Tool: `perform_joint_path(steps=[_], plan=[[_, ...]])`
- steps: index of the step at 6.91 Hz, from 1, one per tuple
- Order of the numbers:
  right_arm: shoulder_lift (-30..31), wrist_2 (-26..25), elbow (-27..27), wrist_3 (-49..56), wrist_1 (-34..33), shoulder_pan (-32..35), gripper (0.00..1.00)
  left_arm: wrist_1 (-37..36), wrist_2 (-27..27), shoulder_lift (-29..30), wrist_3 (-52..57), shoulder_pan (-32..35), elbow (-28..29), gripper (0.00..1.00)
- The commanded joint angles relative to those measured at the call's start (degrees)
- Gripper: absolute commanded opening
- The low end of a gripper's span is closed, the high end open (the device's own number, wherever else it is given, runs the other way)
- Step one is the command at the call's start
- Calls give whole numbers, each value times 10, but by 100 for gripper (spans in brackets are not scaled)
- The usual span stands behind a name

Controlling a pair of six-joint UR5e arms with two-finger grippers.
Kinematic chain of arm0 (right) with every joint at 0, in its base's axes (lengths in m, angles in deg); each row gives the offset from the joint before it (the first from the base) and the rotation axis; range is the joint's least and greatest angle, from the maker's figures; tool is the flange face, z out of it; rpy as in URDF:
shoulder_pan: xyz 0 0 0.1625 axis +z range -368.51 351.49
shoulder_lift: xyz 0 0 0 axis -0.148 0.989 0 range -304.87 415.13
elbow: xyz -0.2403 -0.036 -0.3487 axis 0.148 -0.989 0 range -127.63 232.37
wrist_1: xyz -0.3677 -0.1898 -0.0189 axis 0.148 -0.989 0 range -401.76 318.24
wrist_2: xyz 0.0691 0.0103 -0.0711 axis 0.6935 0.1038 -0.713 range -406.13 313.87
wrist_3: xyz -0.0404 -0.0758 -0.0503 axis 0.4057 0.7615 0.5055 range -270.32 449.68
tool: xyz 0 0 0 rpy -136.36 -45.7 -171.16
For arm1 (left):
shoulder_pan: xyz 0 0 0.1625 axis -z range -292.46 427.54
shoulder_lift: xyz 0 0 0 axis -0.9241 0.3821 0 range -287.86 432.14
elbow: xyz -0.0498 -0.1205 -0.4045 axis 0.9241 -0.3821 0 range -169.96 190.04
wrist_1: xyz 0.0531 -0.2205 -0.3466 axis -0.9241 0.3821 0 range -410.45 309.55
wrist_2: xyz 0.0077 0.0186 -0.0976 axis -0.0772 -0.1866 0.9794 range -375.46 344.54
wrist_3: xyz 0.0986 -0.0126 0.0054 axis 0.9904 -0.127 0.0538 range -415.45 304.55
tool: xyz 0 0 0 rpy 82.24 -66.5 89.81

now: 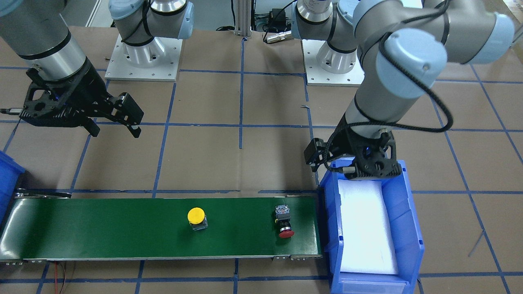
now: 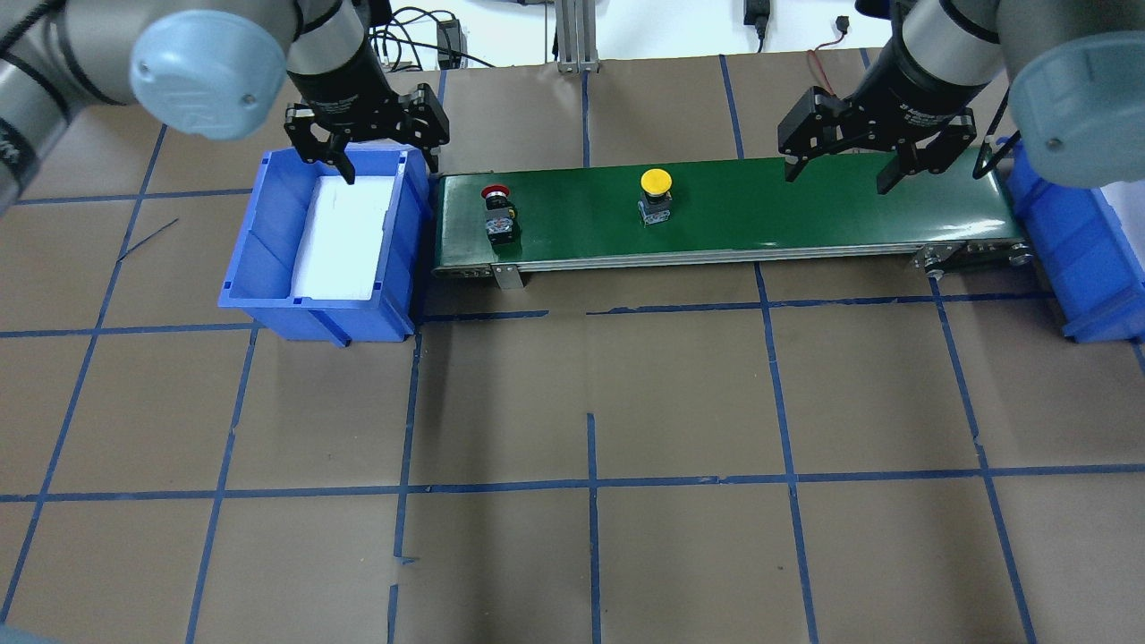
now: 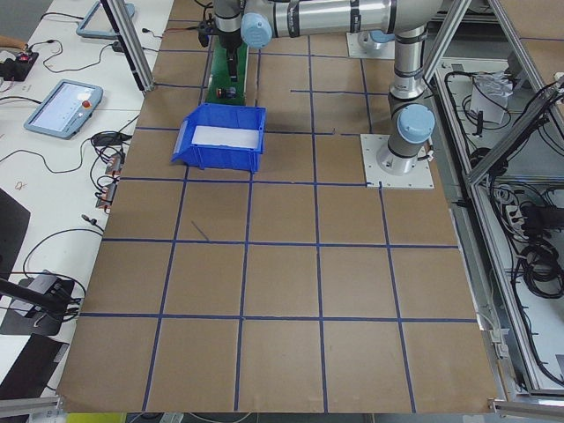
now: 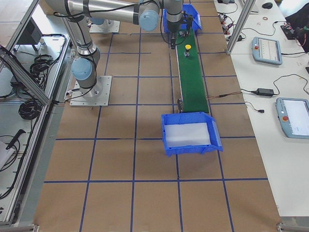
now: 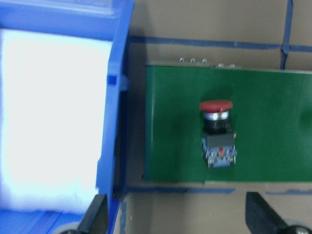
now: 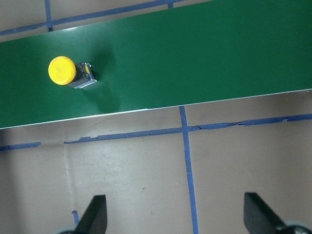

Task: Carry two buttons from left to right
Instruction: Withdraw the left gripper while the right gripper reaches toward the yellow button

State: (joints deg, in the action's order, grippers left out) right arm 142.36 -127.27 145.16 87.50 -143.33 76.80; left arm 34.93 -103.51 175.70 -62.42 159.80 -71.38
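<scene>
no legible text, no readable labels or numbers

you see only a corner of the second blue bin (image 1: pixel 6 179) at the edge. the red button (image 5: pixel 218 131) looks blurry in the left wrist view.

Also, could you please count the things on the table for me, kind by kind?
Push-buttons: 2 (yellow-capped button, red-capped button)
Blue bins: 2 (left bin, right bin)
Green conveyor belt: 1
Total: 5
</scene>
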Motion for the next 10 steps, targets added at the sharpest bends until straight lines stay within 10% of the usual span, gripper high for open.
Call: perform_joint_path(steps=[1, 10], plan=[[-36, 3, -49, -11, -3, 21, 100, 125, -9, -84, 40, -23, -1, 100], [-133, 3, -16, -16, -120, 52, 97, 189, -5, -153, 71, -28, -25, 100]])
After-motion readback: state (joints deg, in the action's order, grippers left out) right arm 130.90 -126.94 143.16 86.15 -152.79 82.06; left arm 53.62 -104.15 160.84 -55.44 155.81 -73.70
